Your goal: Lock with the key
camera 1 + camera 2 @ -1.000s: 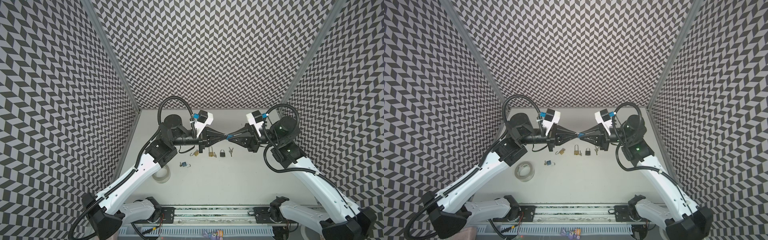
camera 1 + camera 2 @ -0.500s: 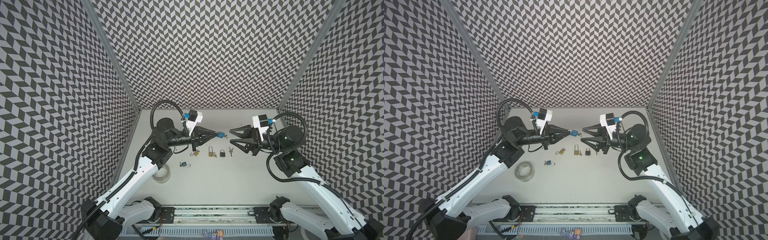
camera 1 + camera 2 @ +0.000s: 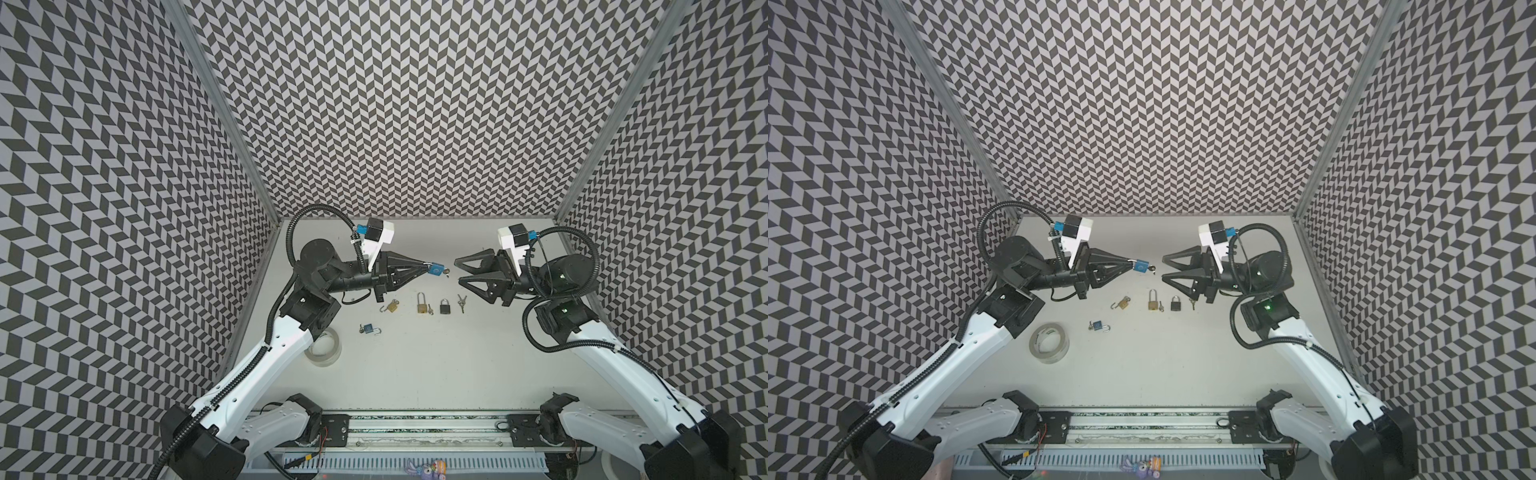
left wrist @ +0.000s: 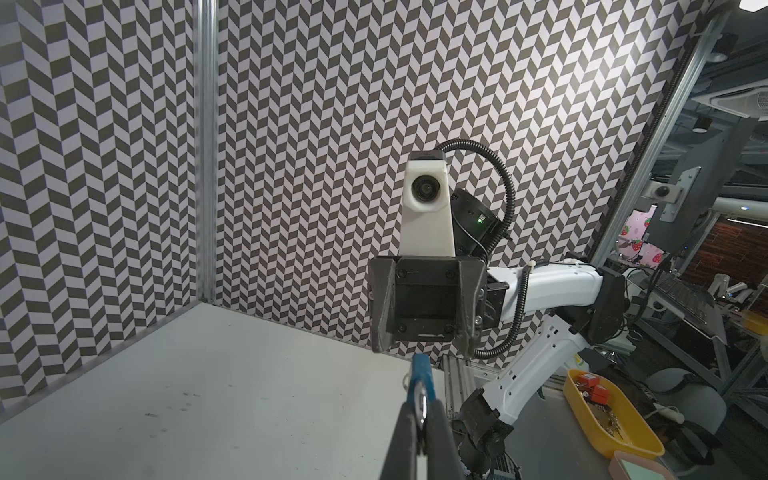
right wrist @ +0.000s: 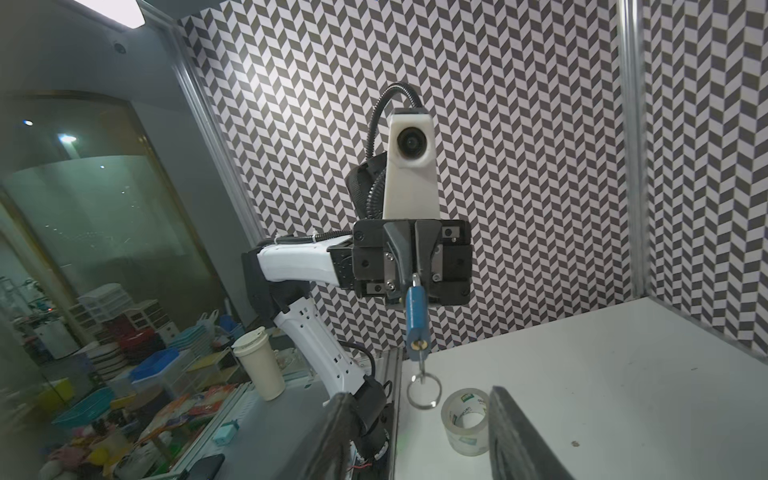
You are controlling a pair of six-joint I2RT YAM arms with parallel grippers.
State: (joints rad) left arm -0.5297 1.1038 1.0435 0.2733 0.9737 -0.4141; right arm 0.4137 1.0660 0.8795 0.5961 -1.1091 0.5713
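1. The blue padlock [image 3: 436,270] is up in the air over the back of the surface [image 3: 436,374], between the two arms. It touches none of the other locks lying below.
2. The left jaws are clamped tight on its shackle end, so the blue body sticks out past their tips, with the key and its ring. I cannot tell whether the shackle is pushed home, because the jaws hide it.
3. The right jaws stand about half open and hold nothing. They face the padlock head-on and sit just beside it, with a clear gap.
4. This is the relation that matters. The padlock's long axis runs roughly along the line from one arm to the other, with the key end toward the right jaws. In the right wrist view the body [image 5: 414,318] droops a little.
5. A small key [image 5: 422,353] sits in the brass keyhole, and its ring [image 5: 424,390] dangles beneath.
6. The right arm is the free one and the nearer to the key. I judge that turning the key falls to it.
7. The key head is thin and the ring swings loose, so a pinch could catch the ring instead.
8. Below lie a brass padlock [image 3: 421,303], a black padlock [image 3: 445,306] and a tape roll [image 3: 324,351].
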